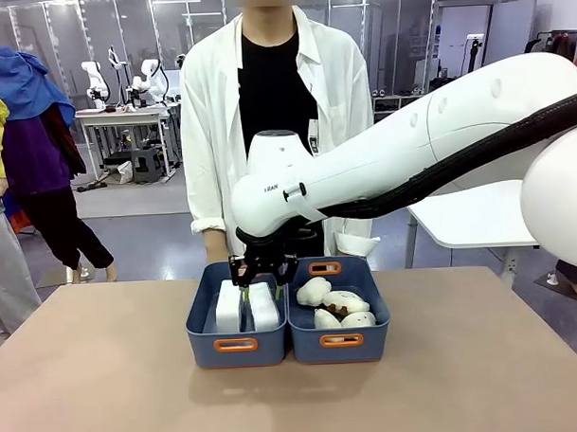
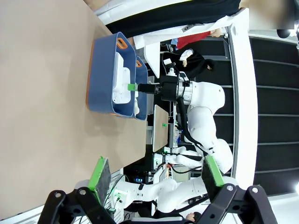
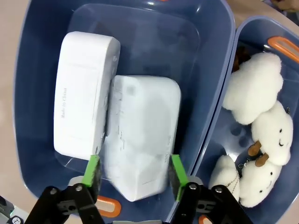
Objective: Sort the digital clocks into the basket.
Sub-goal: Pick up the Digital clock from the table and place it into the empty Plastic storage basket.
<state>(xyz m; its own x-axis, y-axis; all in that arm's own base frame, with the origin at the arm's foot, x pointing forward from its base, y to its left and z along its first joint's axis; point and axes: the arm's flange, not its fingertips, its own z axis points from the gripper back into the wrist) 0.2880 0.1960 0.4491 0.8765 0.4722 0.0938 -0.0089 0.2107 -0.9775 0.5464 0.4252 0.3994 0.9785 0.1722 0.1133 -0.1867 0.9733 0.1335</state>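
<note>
Two white digital clocks [image 1: 228, 306] [image 1: 264, 308] lie side by side in the left blue basket [image 1: 205, 325]. In the right wrist view one clock [image 3: 84, 98] rests on its edge against the other clock [image 3: 142, 140], both inside the basket [image 3: 37, 70]. My right gripper [image 1: 257, 285] hangs low over that basket, open. Its green pads [image 3: 92, 171] stand either side of the nearer clock's end, a sliver apart from it. My left gripper [image 2: 156, 172] is open with nothing between its fingers, well back over the table, and sees the basket [image 2: 100, 74] from afar.
A second blue bin [image 1: 373, 322] touches the basket on its right and holds several fluffy cream plush toys [image 1: 334, 304]. A person in a white coat stands right behind both bins. Bare tabletop [image 1: 95, 374] lies to both sides and in front.
</note>
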